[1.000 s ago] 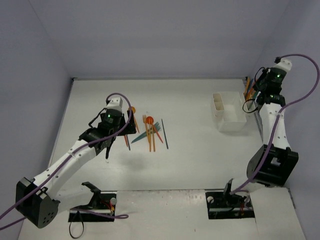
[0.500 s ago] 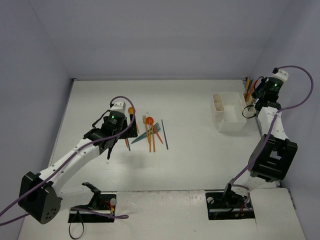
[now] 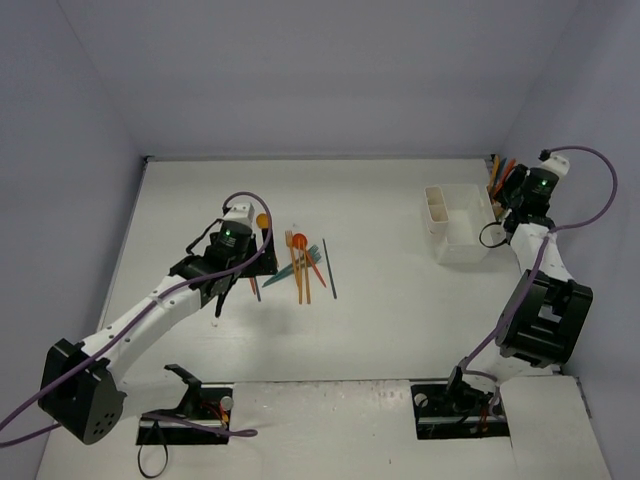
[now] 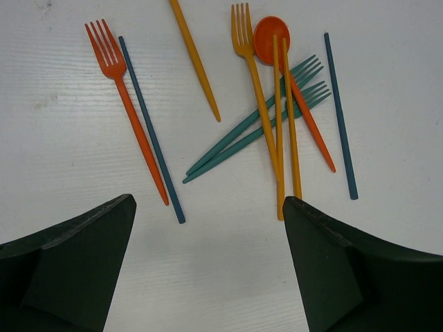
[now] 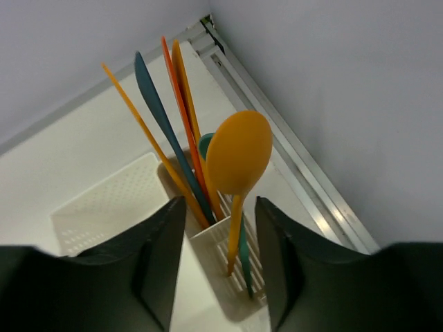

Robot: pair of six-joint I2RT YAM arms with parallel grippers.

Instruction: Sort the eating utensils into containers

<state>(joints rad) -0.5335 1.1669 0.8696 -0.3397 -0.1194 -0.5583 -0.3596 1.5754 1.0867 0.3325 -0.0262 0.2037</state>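
Orange spoon [image 5: 239, 155] upright inside holder by right hand [image 5: 220, 214].

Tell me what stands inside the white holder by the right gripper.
An orange spoon, a teal knife and thin orange handles stand in it. The holder's wall covers some of their lower ends.

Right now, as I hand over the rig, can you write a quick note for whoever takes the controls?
Left claw: open, empty, above the loose utensils on the table.
Right claw: open, straddling the yellow-orange spoon standing in the holder, not gripping it.
Done: that spoon and several more stand upright in two holder compartments.
To do: about ten loose utensils to sort.
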